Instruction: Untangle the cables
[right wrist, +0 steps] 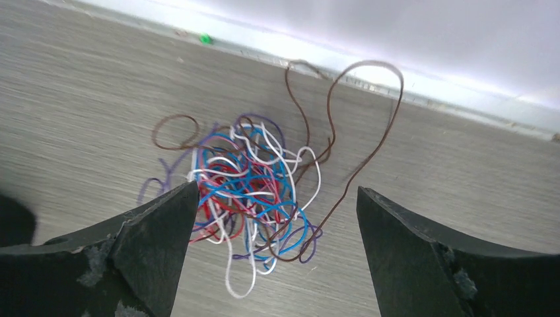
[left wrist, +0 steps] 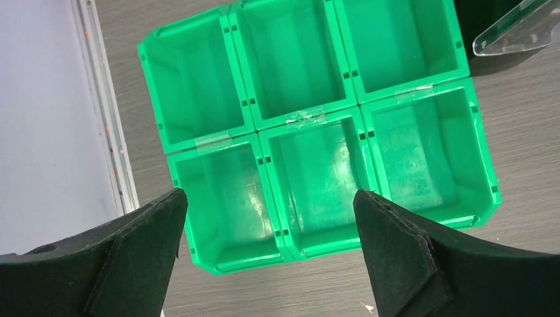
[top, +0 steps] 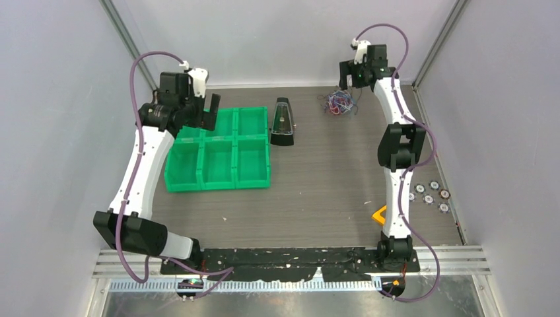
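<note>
Hovering over the cables, the right pincer stood released, its jaws wide and holding nothing. The tangle lay on the table near the far wall. The left pincer, likewise released, hung above the green bins. The wires looked thin, light and springy, so one pull would likely drag the whole clump. The brown loop sticking out seemed the freest hold, though blur hid its root.

Wood-grain table: green bins left, black metronome beside, cables tangled far right, discs, orange triangle near right.
</note>
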